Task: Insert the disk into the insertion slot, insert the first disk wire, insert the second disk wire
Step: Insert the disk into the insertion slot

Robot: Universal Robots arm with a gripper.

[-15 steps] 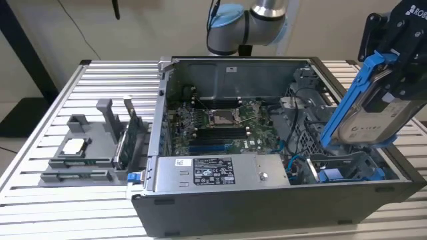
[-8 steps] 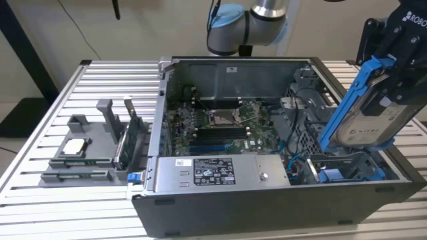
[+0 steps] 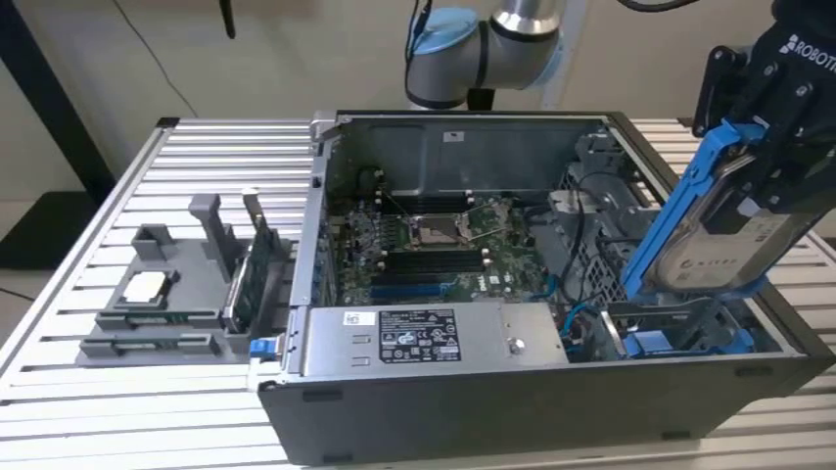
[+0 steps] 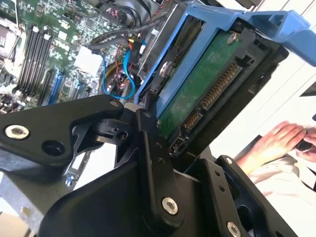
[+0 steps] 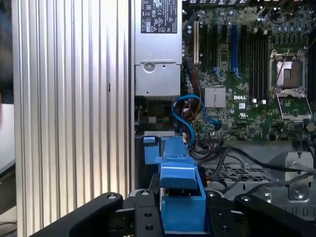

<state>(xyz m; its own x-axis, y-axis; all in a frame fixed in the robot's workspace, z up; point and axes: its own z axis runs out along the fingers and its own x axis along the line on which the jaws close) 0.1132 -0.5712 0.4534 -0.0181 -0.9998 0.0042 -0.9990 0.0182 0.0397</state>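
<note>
Grey parts tray (image 3: pixel 163 294) sits on the slatted table (image 3: pixel 78 411) just beside the open computer case (image 3: pixel 523 411), on the exterior view's left of it. Inside the case, the green motherboard (image 3: pixel 432 240) lies on the floor at the middle. The grey labelled power-supply box (image 3: pixel 418 338) is against the case's near wall, with blue cables (image 3: pixel 575 313) looping just beside it on the exterior view's right. The insertion slot (image 3: pixel 679 341), a grey bay with blue fittings, is in the case's near corner on the exterior view's right. The disk (image 3: pixel 725 235) hangs over that corner in its blue carrier. It is steeply tilted, with its lower end just above the slot and not seated; whether they touch is unclear. The gripper (image 3: pixel 768 171) is above the case's wall on the exterior view's right, jaws clamped tight on the disk's upper part. In the second wrist view the gripper (image 4: pixel 158 126) grips the disk (image 4: pixel 202 84), green circuit side showing, and a person's hand (image 4: pixel 279 140) rests outside the case. In the first wrist view the black fingers (image 5: pixel 143 217) flank the blue carrier (image 5: pixel 180 173) over the case interior.
</note>
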